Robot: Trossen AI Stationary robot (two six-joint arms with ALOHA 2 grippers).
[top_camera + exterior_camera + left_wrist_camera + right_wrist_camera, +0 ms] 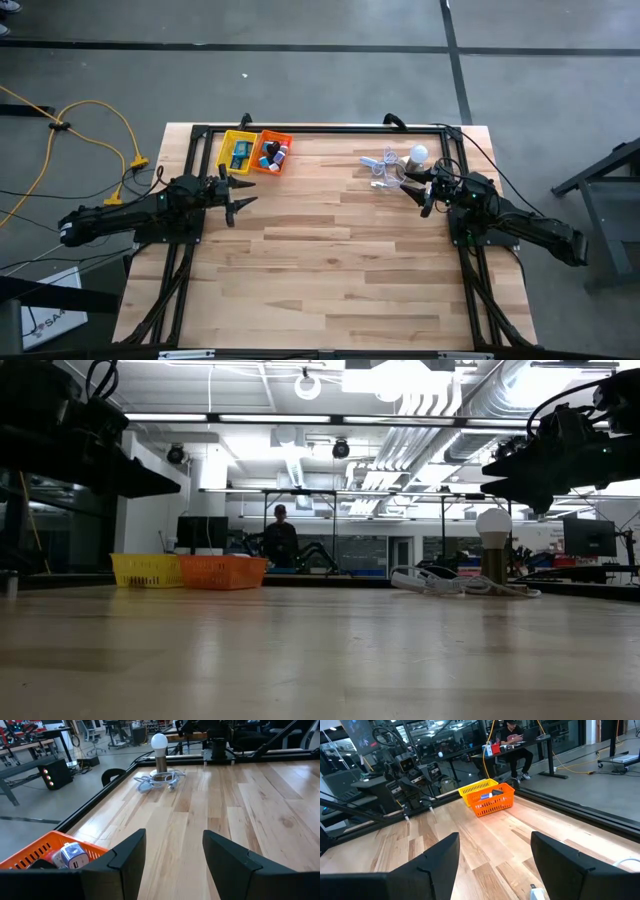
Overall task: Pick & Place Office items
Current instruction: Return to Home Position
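Office items in orange basket, upper left, just above spread left end effector; right end effector spread too, farther.

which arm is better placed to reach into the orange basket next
Left: the left gripper, open, hangs beside the orange basket; the right gripper is across the table by the light bulb.
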